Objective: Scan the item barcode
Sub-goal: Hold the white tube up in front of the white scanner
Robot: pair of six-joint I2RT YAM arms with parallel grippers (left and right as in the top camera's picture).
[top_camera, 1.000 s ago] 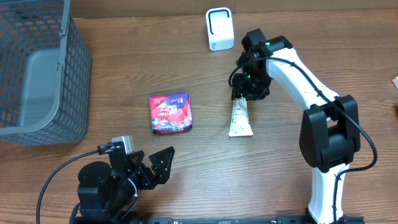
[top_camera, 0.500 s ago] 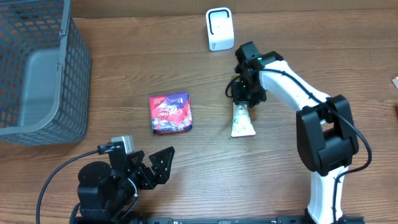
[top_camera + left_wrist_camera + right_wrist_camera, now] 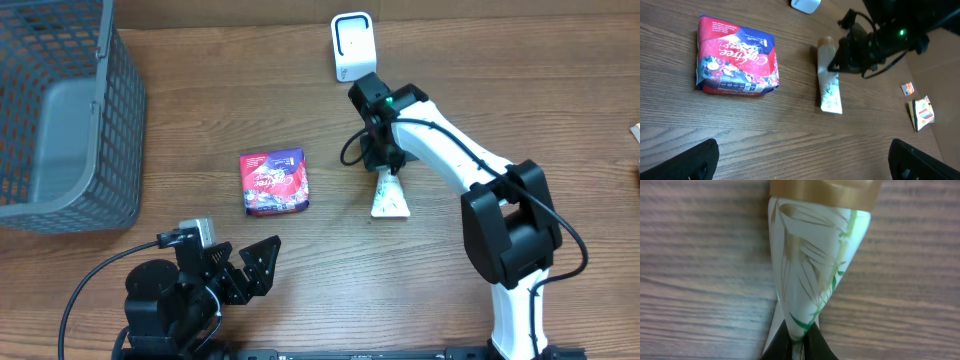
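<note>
Only the wrist view shows right claw (image 3: 799, 347) pinching the tube (image 3: 815, 255); left claw (image 3: 248, 268) gapes wide.

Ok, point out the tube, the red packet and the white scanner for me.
tube (image 3: 389, 200), overhead view, on its wide flat end
red packet (image 3: 273, 183), overhead view, on the middle of its printed top
white scanner (image 3: 352, 45), overhead view, on the centre of its top face
</note>
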